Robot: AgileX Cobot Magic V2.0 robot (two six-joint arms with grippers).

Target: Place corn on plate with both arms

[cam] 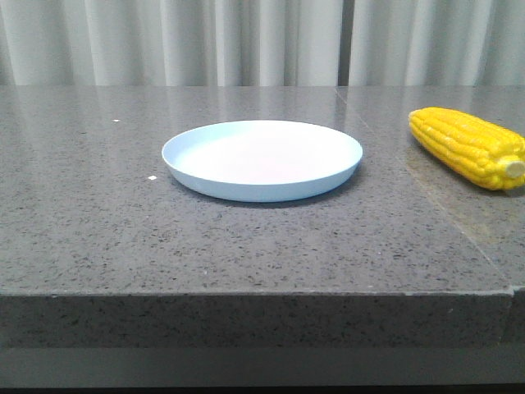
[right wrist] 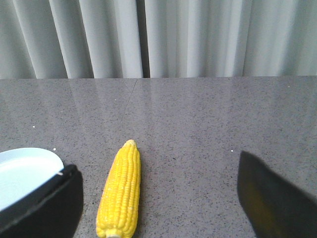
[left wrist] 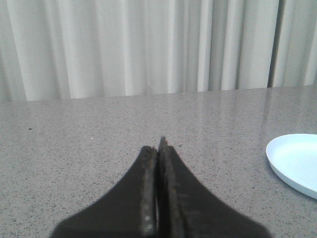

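The pale blue-white plate (cam: 262, 158) sits empty near the middle of the grey stone table. The yellow corn (cam: 467, 146) lies on the table to the plate's right, its cream stub end toward the front. Neither gripper shows in the front view. In the right wrist view my right gripper (right wrist: 157, 171) is wide open above the table; the corn (right wrist: 120, 191) lies between its fingers, closer to the finger (right wrist: 47, 203) on the plate's side, untouched. The plate's edge (right wrist: 22, 171) shows there too. My left gripper (left wrist: 158, 148) is shut and empty, with the plate's edge (left wrist: 296, 166) off to its side.
The grey speckled stone table (cam: 246, 238) has a front edge close to the camera and a seam (cam: 459, 217) running under the corn's side. Pale curtains (cam: 262, 41) hang behind the table's far edge.
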